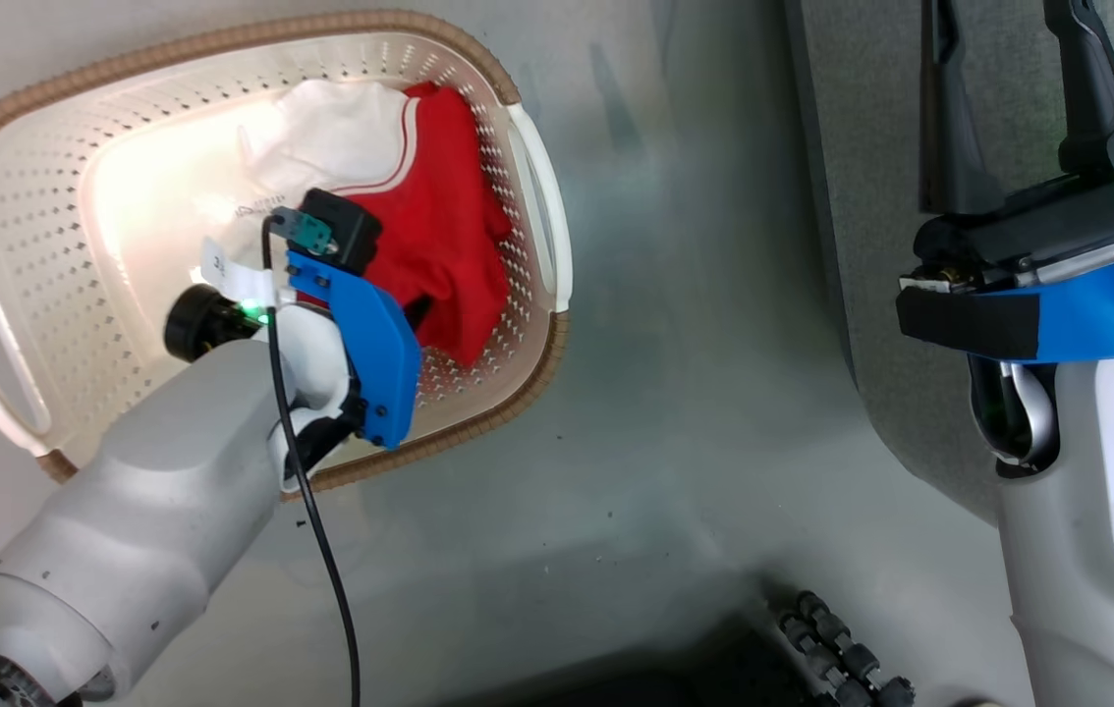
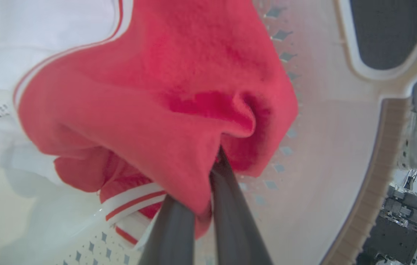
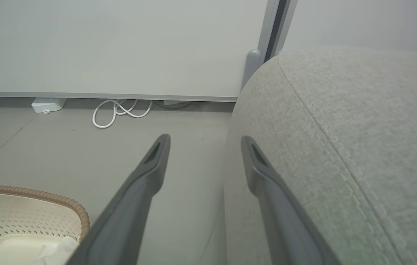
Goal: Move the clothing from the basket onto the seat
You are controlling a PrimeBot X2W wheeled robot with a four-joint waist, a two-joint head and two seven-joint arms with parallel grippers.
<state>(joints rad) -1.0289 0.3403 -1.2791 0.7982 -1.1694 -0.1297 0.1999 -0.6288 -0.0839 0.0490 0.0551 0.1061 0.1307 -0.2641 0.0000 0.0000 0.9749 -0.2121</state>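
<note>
While your left jaws are clamped on a thin fold of the red clothing [image 2: 149,110], which lies in the basket [image 1: 46,196], a quick lift could slip it free; your right jaws stand apart beside the seat [image 3: 341,129].

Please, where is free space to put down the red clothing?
The seat is bare on top, beside the open right gripper. The floor between basket and seat is bare too. Crowded: inside the basket, where the left gripper pinches the clothing.
</note>
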